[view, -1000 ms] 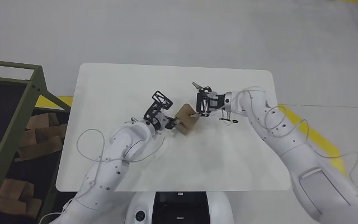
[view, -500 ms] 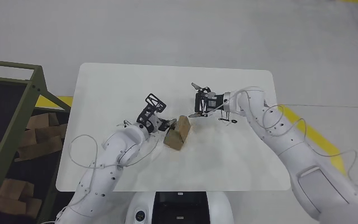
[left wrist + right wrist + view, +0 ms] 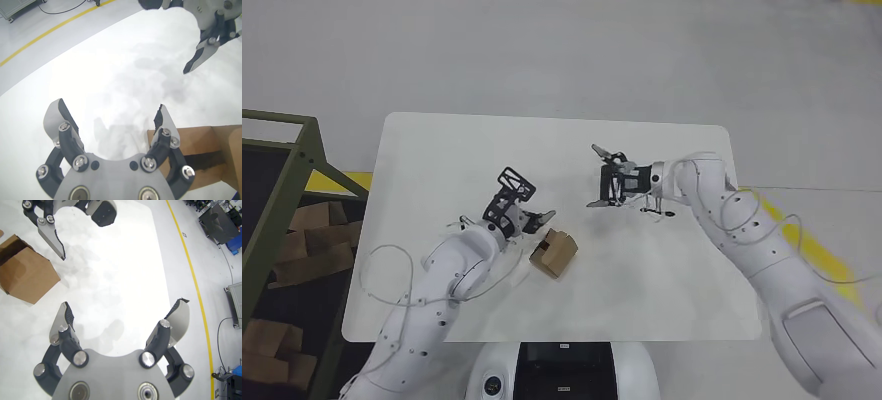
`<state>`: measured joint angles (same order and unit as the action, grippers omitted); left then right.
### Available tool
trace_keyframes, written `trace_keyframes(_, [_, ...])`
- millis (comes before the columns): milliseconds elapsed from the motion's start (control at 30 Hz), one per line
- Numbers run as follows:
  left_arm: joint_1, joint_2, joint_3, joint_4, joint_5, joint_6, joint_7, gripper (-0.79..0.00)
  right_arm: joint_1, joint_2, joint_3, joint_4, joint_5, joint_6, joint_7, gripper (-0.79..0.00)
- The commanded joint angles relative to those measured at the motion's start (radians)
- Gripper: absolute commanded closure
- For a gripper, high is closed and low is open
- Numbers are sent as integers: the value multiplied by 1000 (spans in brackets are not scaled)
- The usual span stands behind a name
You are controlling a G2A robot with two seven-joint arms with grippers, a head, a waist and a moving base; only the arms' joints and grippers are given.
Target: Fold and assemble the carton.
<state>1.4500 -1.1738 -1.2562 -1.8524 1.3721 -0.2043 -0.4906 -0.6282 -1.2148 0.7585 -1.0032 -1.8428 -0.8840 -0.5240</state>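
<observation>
You have bright, even light from overhead. The white table (image 3: pixel 117 279) glares almost blank in both wrist views, carrying only faint, soft grey shadows. The carton (image 3: pixel 28 279) is dark inside its open mouth. The yellow floor line (image 3: pixel 193 275) bows near the wrist views' edges.

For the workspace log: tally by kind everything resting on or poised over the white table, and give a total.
Brown carton, lying on the white table: 1
Grippers, both open and empty, left gripper and right gripper: 2
Total: 3
</observation>
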Motion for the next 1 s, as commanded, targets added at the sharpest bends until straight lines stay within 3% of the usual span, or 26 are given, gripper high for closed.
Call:
trace_keyframes(0, [7, 1, -12, -8, -12, -4, 3, -785, -8, 28, 19, -37, -64, -48, -71, -785])
trace_keyframes(133, [18, 3, -39, -23, -53, -14, 7, -785, -42, 80, 48, -110, -163, -126, -178, -785])
trace_keyframes(333, [58, 12, -102, -63, -91, -50, -4, -785, -94, 117, 21, -202, -194, -128, -271, -785])
trace_keyframes(500, [132, 24, -194, -114, -150, -92, -4, -785, -114, 101, -5, -243, -86, -112, -232, -785])
trace_keyframes(767, [262, 36, -321, -243, -301, -163, 14, -785, -103, 43, -77, -233, 33, -41, 0, -785])
trace_keyframes(967, [285, 45, -352, -243, -390, -271, -23, -785, -84, 15, -109, -201, 73, -7, 84, -785])
